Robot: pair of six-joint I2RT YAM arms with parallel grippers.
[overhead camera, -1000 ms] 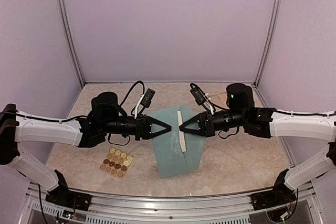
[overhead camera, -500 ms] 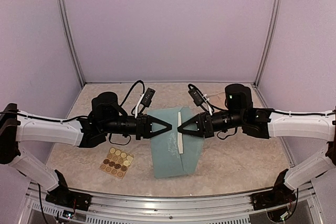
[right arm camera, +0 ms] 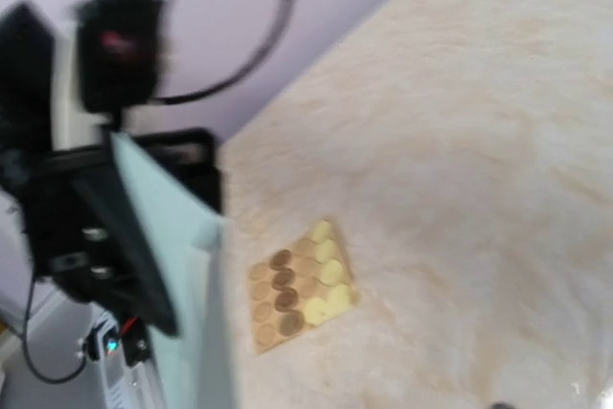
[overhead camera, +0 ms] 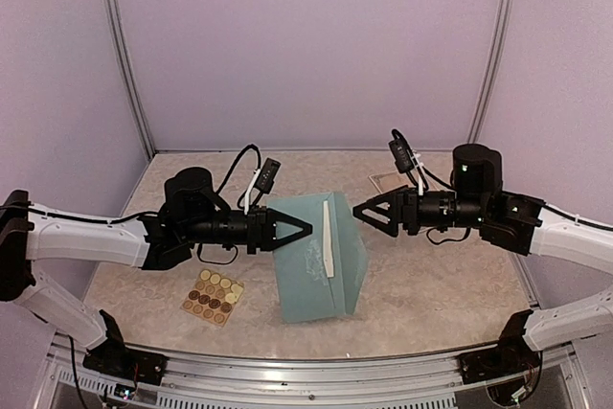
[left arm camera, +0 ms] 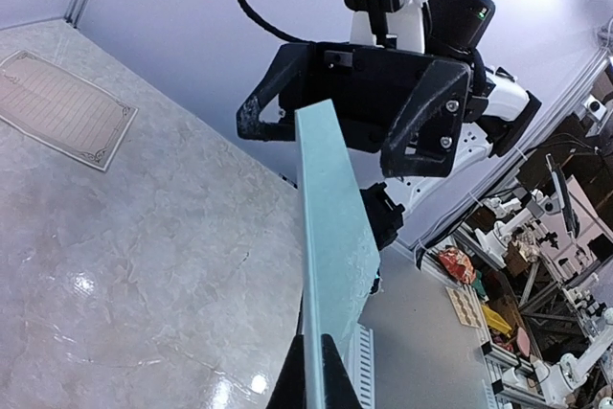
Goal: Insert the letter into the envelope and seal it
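Note:
The teal-blue envelope [overhead camera: 311, 265] stands on edge above the table, held at its left rim by my left gripper [overhead camera: 299, 230], which is shut on it. In the left wrist view the envelope [left arm camera: 330, 227] runs away edge-on from between the pinched tips of the left gripper [left arm camera: 313, 373]. A narrow cream strip [overhead camera: 328, 239] lies down the envelope's face; I cannot tell whether it is the letter. My right gripper [overhead camera: 360, 213] hangs open just right of the envelope, apart from it. A cream lined letter sheet [left arm camera: 57, 107] lies flat on the table at the back.
A tan sheet of round stickers [overhead camera: 214, 297] lies front left on the marble table, also blurred in the right wrist view as the sticker sheet [right arm camera: 302, 284]. The lined cream sheet [overhead camera: 386, 182] shows behind the right arm. Walls close in left, right and back.
My right gripper has opened, let go of the envelope's right edge and pulled back to the right. The left gripper keeps its grip; the envelope has turned slightly.

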